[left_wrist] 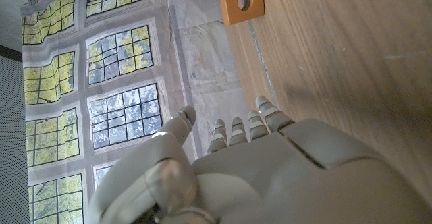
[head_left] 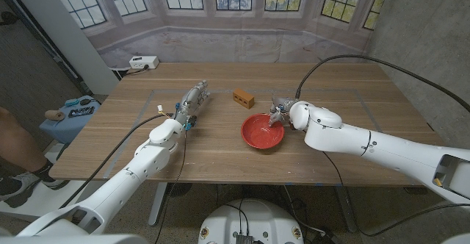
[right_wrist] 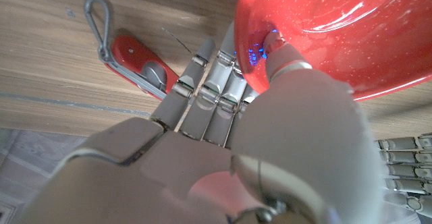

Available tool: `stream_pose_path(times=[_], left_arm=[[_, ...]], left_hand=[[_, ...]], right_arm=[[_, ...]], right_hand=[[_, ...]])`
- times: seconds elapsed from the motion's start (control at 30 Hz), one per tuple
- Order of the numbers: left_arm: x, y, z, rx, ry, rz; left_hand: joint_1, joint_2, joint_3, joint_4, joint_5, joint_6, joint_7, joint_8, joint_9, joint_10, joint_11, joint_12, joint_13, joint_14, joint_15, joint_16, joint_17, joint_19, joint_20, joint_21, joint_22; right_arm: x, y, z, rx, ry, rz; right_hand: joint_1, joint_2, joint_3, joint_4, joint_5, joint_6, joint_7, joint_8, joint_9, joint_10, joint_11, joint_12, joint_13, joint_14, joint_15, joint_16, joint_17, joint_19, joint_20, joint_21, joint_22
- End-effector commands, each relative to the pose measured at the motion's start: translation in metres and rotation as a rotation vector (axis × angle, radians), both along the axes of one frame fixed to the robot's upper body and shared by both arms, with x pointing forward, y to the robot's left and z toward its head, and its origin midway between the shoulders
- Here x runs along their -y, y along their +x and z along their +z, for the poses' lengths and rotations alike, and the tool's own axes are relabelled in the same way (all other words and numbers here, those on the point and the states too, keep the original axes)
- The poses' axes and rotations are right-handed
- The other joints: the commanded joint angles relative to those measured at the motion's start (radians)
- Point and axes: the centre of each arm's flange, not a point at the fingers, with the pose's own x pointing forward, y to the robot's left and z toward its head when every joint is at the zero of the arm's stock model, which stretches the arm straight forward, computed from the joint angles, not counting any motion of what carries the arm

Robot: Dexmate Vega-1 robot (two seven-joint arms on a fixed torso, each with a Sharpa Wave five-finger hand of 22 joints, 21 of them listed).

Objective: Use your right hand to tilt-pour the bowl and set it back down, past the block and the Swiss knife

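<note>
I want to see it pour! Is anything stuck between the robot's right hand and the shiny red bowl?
No, nothing is between them. The right hand already grips the shiny red bowl at its rim. The orange wooden block sits apart on the table, and the red Swiss knife lies beyond the fingers.

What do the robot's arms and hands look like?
Both arms are smooth, rounded white shells with thin black cables running along them. The left hand and the right hand are pale grey, with jointed fingers like a person's. A small blue light glows at the right hand's fingers.
</note>
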Motion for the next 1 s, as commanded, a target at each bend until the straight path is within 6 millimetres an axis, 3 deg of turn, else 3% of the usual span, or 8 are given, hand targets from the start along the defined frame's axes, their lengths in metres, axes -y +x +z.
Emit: stream_pose_path(times=[0.03,1.0], left_arm=[[0.0,0.002,0.0,-0.006,0.002,-0.009],[-0.003,-0.001,-0.005,-0.011,0.007,-0.017]], left_hand=[[-0.134,-0.149,0.006,-0.004,0.007,0.008,-0.002,0.005,0.006,0.015,0.004,0.006,0.001,0.006,0.0,0.007,0.005,0.01,0.004,0.006,0.004],[-0.134,-0.15,0.008,-0.007,0.007,0.018,-0.002,0.004,0.006,0.032,0.002,0.007,0.002,0.016,0.001,0.005,0.004,0.013,0.006,0.004,0.005]], right_arm=[[0.002,-0.008,0.003,0.014,0.039,0.013],[-0.001,-0.032,0.012,0.113,0.09,0.043]], right_hand=[[0.007,0.002,0.003,0.007,0.002,0.008,-0.004,0.006,0.004,0.031,-0.021,0.006,0.004,0.013,-0.039,-0.005,0.006,0.004,-0.072,0.006,0.004],[0.011,0.007,-0.004,0.009,0.014,0.015,-0.007,0.003,0.001,0.035,-0.023,0.001,0.006,0.03,-0.04,-0.024,0.026,0.001,-0.081,0.02,0.006]])
